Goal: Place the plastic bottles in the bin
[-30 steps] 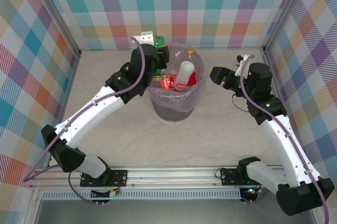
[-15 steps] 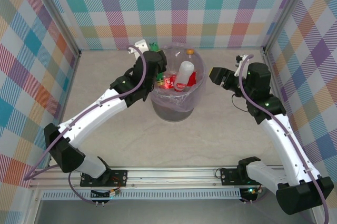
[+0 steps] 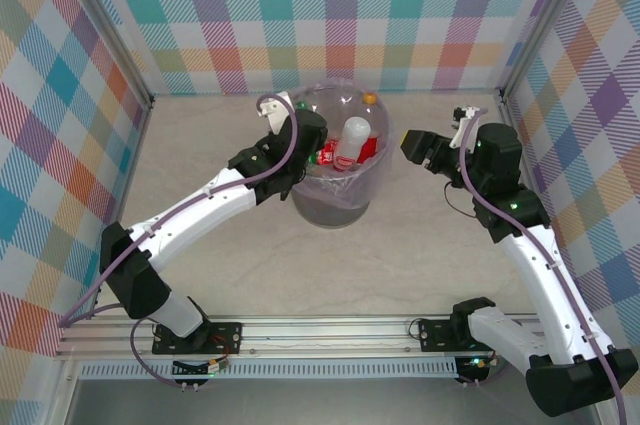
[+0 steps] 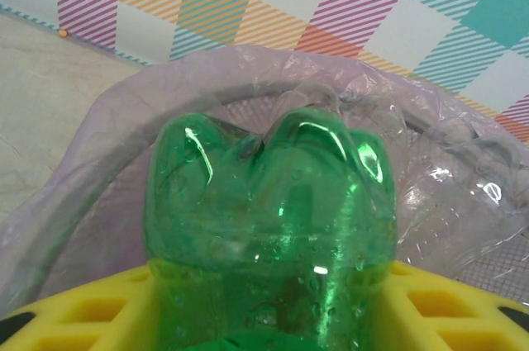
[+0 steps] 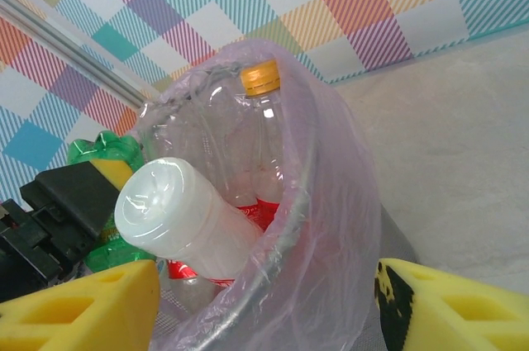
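My left gripper [image 3: 306,137] is shut on a green plastic bottle [image 4: 269,219], holding it over the left rim of the bin [image 3: 340,207]. The bottle's lobed base points across the lilac-lined bin [image 4: 463,161], with yellow fingers [image 4: 83,318] on either side. In the right wrist view the green bottle [image 5: 103,157] hangs at the bin's left edge. Inside the bin [image 5: 347,227] lie a white bottle [image 5: 186,219], an orange-capped bottle [image 5: 260,78] and red-labelled ones [image 3: 362,150]. My right gripper [image 3: 412,143] stands open just right of the bin, holding nothing.
Checked walls enclose the beige table [image 3: 200,145] on three sides, with metal posts at the corners. The bin stands near the back middle. Bare tabletop stretches in front of it and to both sides.
My left gripper has lowered the green bottle over the bin's left rim. The right arm has barely shifted.
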